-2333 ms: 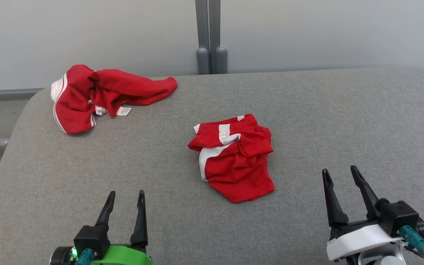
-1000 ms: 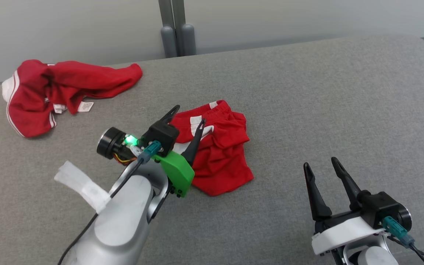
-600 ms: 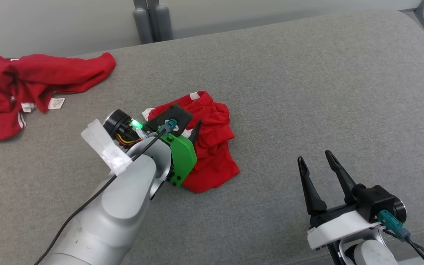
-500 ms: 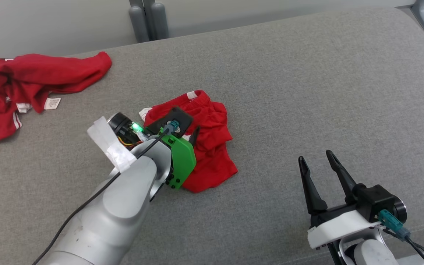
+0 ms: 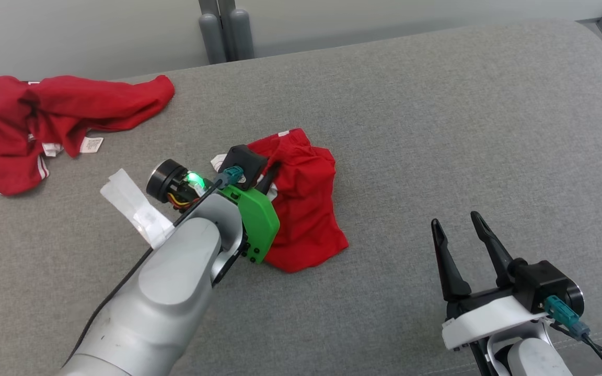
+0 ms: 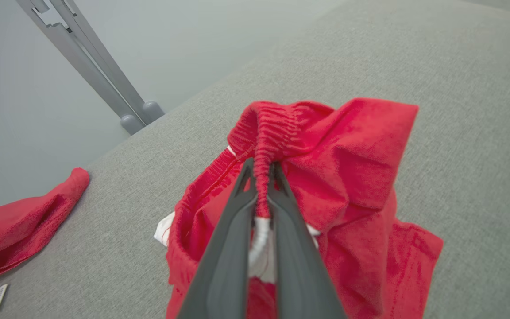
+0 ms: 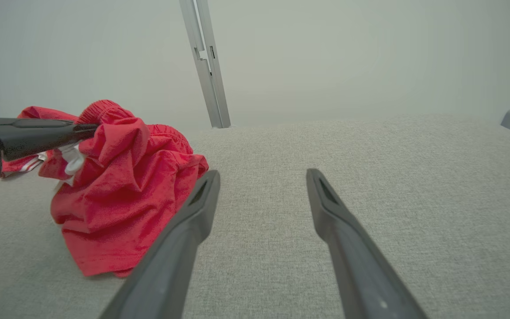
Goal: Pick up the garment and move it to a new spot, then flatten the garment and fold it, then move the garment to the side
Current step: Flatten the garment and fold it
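Note:
The garment (image 5: 309, 209) is a pair of crumpled red shorts with white trim, lying mid-table. My left gripper (image 5: 275, 168) comes in from its left side and is shut on the ribbed waistband, which bunches up between the fingertips in the left wrist view (image 6: 261, 167). The gathered edge is raised while the rest of the garment (image 6: 357, 146) hangs down onto the grey surface. My right gripper (image 5: 455, 219) stands open low at the right, apart from the cloth. In the right wrist view the garment (image 7: 122, 199) lies left of the right gripper's (image 7: 262, 175) empty open fingers.
A second red garment (image 5: 45, 117) with a white label lies at the far left of the grey padded table (image 5: 463, 120). Two grey posts (image 5: 226, 31) stand behind the back edge. Bare table stretches to the right of the shorts.
My left gripper has closed on the waistband and drawn it up slightly. The head camera has shifted a little. The right gripper has stayed open in place.

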